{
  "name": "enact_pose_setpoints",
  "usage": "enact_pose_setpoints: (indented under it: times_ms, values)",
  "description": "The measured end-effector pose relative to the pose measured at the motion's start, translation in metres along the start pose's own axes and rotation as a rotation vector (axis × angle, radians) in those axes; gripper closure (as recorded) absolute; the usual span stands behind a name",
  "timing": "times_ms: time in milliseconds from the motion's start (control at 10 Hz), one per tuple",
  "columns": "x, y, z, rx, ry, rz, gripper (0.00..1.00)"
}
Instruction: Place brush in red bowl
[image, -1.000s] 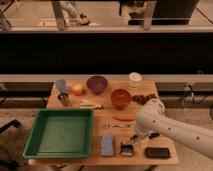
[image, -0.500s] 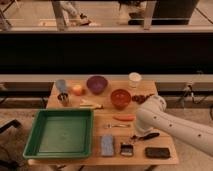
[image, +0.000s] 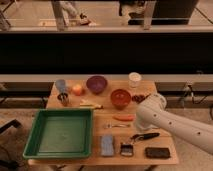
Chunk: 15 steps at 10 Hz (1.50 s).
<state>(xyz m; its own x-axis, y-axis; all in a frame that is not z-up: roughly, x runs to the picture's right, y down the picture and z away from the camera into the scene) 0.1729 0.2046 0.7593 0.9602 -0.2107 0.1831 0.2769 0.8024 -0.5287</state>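
Your hand (image: 137, 135) hangs just beyond the brush (image: 126, 148), toward the red bowl (image: 120, 97); wide or narrow, I cannot tell.

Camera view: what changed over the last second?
Very little. The arm shifted only slightly, toward the back, over the right side of the table beside the red bowl. The gripper sits low under the arm's end, close to the brush. Nothing was visibly picked up or released. The brush, red bowl, purple bowl, green tray and black block have not moved.
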Motion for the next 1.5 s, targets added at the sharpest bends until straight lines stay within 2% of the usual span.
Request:
enact_pose_setpoints:
  times_ms: [100, 200, 300, 500, 600, 900, 1000, 1500]
  values:
    - [0.0, -0.004, -0.008, 0.005, 0.006, -0.001, 0.92]
    - [-0.001, -0.006, -0.014, 0.004, 0.007, 0.001, 0.91]
    - [0.001, -0.003, -0.015, 0.001, 0.008, 0.005, 0.79]
    - [0.006, 0.003, -0.005, -0.013, 0.01, 0.01, 0.63]
    - [0.007, 0.005, 0.005, -0.023, 0.006, 0.01, 0.48]
    - [0.014, 0.007, 0.01, -0.029, 0.009, 0.017, 0.24]
    - [0.016, 0.007, 0.011, -0.029, 0.012, 0.013, 0.2]
    - [0.022, 0.007, 0.014, -0.028, 0.013, 0.007, 0.2]
